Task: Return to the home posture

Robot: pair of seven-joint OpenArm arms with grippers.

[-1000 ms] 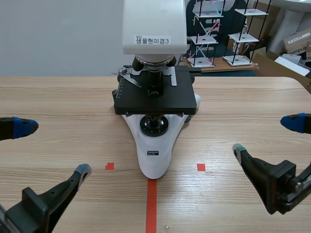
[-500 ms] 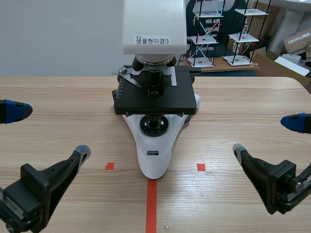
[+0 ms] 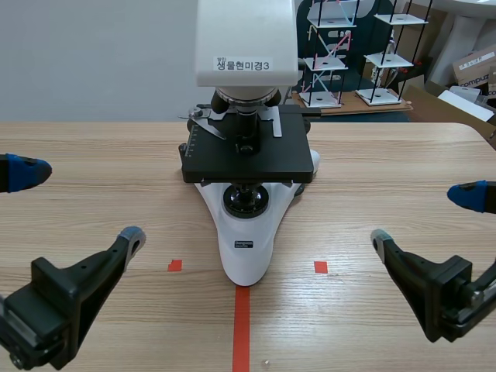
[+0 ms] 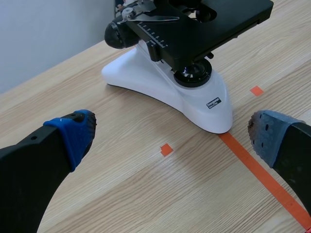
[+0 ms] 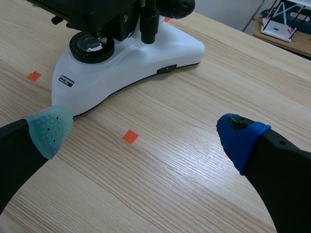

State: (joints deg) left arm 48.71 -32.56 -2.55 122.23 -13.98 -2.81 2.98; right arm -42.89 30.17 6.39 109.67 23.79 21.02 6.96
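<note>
Two claws are recorded, both spread wide and holding nothing. We find the left claw (image 3: 77, 204) low over the worktop (image 3: 93, 147) near its left edge, and the right claw (image 3: 425, 217) likewise near the right edge. The microscope (image 3: 246, 232) stands midway between them, set toward the far edge, its white foot pointing at the near edge in line with the tape line (image 3: 241, 325). From each claw it lies ahead and inward, well apart from both; we judge neither arm the nearer. In our judgement the posture is at or close to home. Any remaining withdrawal would run toward the near edge, away from the microscope, so contact looks unlikely.
</note>
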